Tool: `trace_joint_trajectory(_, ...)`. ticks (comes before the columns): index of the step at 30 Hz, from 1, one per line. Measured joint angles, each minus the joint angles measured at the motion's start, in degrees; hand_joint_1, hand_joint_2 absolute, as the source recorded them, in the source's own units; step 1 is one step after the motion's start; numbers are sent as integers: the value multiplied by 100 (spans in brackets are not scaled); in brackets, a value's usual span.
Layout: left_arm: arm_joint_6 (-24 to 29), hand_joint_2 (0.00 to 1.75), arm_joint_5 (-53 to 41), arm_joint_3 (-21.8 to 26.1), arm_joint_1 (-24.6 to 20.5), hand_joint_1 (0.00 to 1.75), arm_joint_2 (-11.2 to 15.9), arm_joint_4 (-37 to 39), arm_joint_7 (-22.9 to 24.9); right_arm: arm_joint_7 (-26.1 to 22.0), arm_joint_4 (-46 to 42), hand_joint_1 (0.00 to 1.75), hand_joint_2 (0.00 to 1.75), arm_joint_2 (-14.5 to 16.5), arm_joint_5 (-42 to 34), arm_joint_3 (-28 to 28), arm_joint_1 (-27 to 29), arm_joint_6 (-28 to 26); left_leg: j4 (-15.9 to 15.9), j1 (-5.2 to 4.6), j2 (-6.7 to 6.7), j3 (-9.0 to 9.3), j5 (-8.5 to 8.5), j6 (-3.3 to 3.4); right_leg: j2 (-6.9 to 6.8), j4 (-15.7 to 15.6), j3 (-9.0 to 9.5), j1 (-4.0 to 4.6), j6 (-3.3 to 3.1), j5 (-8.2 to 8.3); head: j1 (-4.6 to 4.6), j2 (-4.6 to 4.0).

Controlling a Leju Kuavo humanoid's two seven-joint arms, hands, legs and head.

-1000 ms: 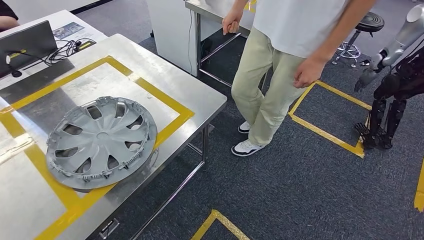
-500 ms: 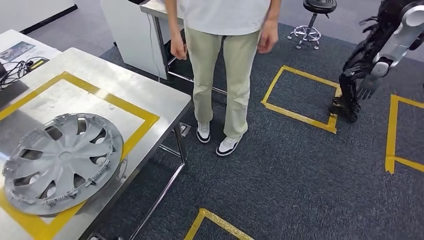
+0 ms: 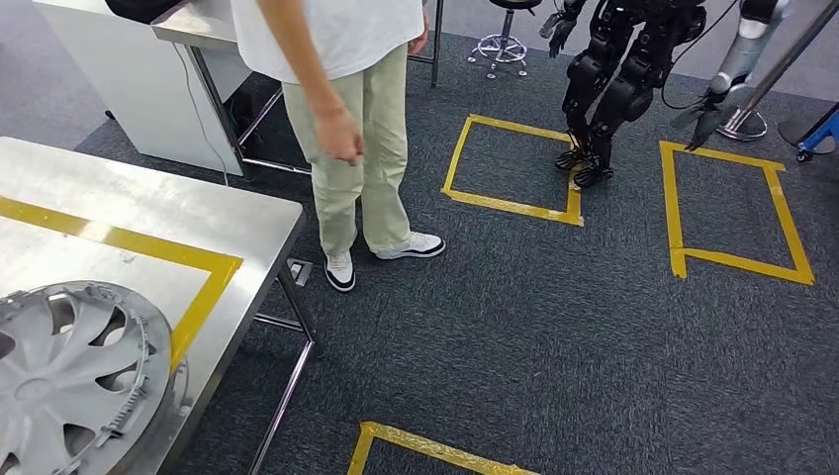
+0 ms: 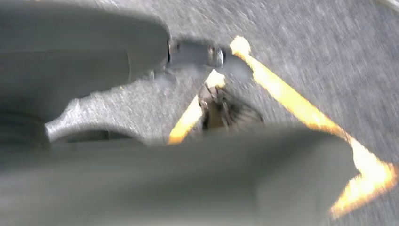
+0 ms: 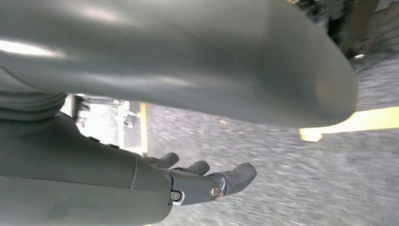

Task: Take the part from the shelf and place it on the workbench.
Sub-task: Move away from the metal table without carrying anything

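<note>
The grey wheel cover (image 3: 74, 381) lies flat on the steel tabletop (image 3: 148, 213), near its front edge, partly over a yellow tape line (image 3: 203, 297). The right robot hand (image 5: 207, 181) holds nothing, its fingers slightly curled and close together. The left robot hand (image 4: 141, 66) is blurred; I cannot tell its state. A person (image 3: 346, 119) stands on the dark carpet floor (image 3: 554, 327) beside the tabletop.
</note>
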Motion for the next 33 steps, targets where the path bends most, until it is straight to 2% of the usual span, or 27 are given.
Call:
trace_joint_trajectory(1,-14,0,-72,-7,0,0,-4,-2,-36,34,0,0,0,-1,8,9,-4,1,-2,-13,87,4,-9,21,-177,391,-198,1,20,-199,42,0)
trace_joint_trajectory(2,-26,0,-143,-16,2,0,-12,-4,-75,40,-1,0,0,-8,5,16,-8,5,0,-25,175,4,-19,33,-267,791,-407,-7,36,-379,72,0)
trace_joint_trajectory(3,-37,0,-212,-31,5,0,-19,-4,-114,12,-1,0,0,-18,-1,20,-10,-11,3,-35,270,6,-32,38,-306,1105,-573,-15,48,-488,88,0)
trace_joint_trajectory(4,-50,0,-288,-57,7,0,-26,-4,-161,-40,-2,0,0,-28,-7,22,-8,-56,6,-43,360,9,-45,40,-318,1221,-638,-20,52,-482,99,0)
trace_joint_trajectory(5,-69,0,-375,-91,5,0,-33,-5,-217,-108,-1,0,0,-36,-9,24,-2,-123,10,-49,439,16,-58,37,-328,1113,-587,-21,47,-375,109,0)
trace_joint_trajectory(6,-92,0,-462,-130,-1,0,-44,-8,-271,-205,-1,0,0,-43,-4,27,7,-213,11,-53,513,31,-73,31,-370,781,-414,-16,29,-184,126,0)
trace_joint_trajectory(8,-146,0,-604,-207,-24,0,-74,-16,-365,-430,-1,0,0,-54,27,39,12,-339,10,-69,630,78,-108,0,-617,-81,47,26,-45,162,155,0)
trace_joint_trajectory(10,-184,0,-663,-278,-49,0,-100,-21,-402,-689,-2,0,0,-62,66,58,-5,-364,2,-79,733,132,-149,-62,-766,-501,264,75,-118,268,165,0)
trace_joint_trajectory(12,-146,0,-576,-319,-65,0,-118,-28,-328,-962,-2,0,0,-77,101,76,-18,-327,-13,-77,826,176,-187,-132,-636,-546,310,82,-170,281,164,0)
trace_joint_trajectory(13,-100,0,-477,-325,-68,0,-121,-30,-221,-1106,-3,0,0,-86,111,84,-15,-300,19,-72,781,184,-232,-160,-572,-584,353,67,-197,300,150,0)
trace_joint_trajectory(14,-54,0,-381,-325,-68,0,-117,-30,-74,-1246,-3,0,0,-99,95,94,-14,-273,149,-70,663,140,-323,-180,-504,-622,408,52,-230,326,124,0)
trace_joint_trajectory(16,68,0,-274,-326,-58,0,-97,-25,367,-1472,-4,0,0,-118,-70,109,-27,-193,808,-60,329,-160,-663,-196,-375,-660,455,33,-283,350,42,0)
trace_joint_trajectory(17,149,0,-273,-332,-50,0,-100,-23,582,-1543,-4,0,0,-130,-215,110,-39,-134,1226,-59,229,-377,-831,-196,-294,-657,458,39,-299,350,10,0)
trace_joint_trajectory(18,243,0,-283,-341,-40,0,-113,-22,763,-1589,-4,0,0,-143,-364,103,-49,-66,1543,-57,186,-559,-922,-194,-211,-653,455,43,-305,343,-15,0)
trace_joint_trajectory(19,331,0,-294,-351,-30,0,-134,-22,880,-1605,-4,0,0,-159,-490,90,-50,2,1661,-57,171,-650,-897,-189,-125,-648,456,47,-302,337,-31,0)
trace_joint_trajectory(20,401,0,-301,-359,-22,0,-157,-22,954,-1590,-4,0,0,-184,-584,75,-48,58,1565,-56,158,-641,-762,-180,-40,-639,462,48,-293,328,-46,0)
trace_joint_trajectory(21,449,0,-297,-367,-20,0,-175,-22,1005,-1536,-4,0,0,-215,-636,62,-47,95,1264,-52,131,-532,-540,-167,44,-625,470,47,-278,317,-63,0)
trace_joint_trajectory(22,476,0,-284,-373,-21,0,-187,-22,1050,-1449,-4,0,0,-250,-663,54,-47,110,868,-43,51,-375,-316,-153,123,-603,472,42,-256,300,-81,0)
trace_joint_trajectory(23,485,0,-261,-378,-23,0,-195,-22,1092,-1328,-3,0,0,-292,-672,51,-48,102,511,-25,-107,-227,-175,-147,194,-571,460,44,-227,279,-96,0)
trace_joint_trajectory(25,457,0,-199,-384,-32,0,-215,-23,1173,-1025,-2,0,0,-389,-727,43,-60,56,142,-12,-353,-38,-99,-132,320,-514,399,21,-154,257,-95,0)
trace_joint_trajectory(26,429,0,-170,-386,-37,0,-227,-23,1210,-869,-2,0,0,-442,-794,28,-61,33,130,-20,-387,-13,-129,-118,385,-504,354,4,-110,262,-91,0)
trace_joint_trajectory(27,399,0,-148,-386,-44,0,-240,-23,1242,-736,-2,0,0,-492,-880,4,-60,20,127,-30,-321,7,-126,-90,456,-507,308,-17,-67,273,-84,0)
trace_joint_trajectory(28,376,0,-132,-387,-46,0,-249,-22,1270,-636,-1,0,0,-536,-962,-26,-53,18,110,-32,-245,18,-120,-57,461,-492,273,-26,-31,269,-81,0)
trace_joint_trajectory(29,358,0,-124,-387,-49,0,-260,-22,1286,-575,-1,0,0,-574,-1025,-56,-47,16,93,-30,-166,34,-118,-15,367,-419,215,-19,-3,229,-67,0)
trace_joint_trajectory(30,345,0,-123,-387,-51,0,-272,-22,1299,-543,-1,0,0,-603,-1068,-83,-50,17,73,-31,-81,48,-117,22,196,-226,110,-7,18,126,-25,0)
trace_joint_trajectory(32,288,0,-130,-388,-46,0,-291,-22,1290,-525,-1,0,0,-643,-1134,-125,-65,18,63,-64,101,56,-134,79,-181,479,-249,8,47,-200,65,0)
trace_joint_trajectory(33,240,0,-137,-390,-39,0,-296,-21,1267,-534,-2,0,0,-655,-1166,-147,-72,20,64,-85,197,57,-144,97,-264,865,-454,5,56,-345,96,0)
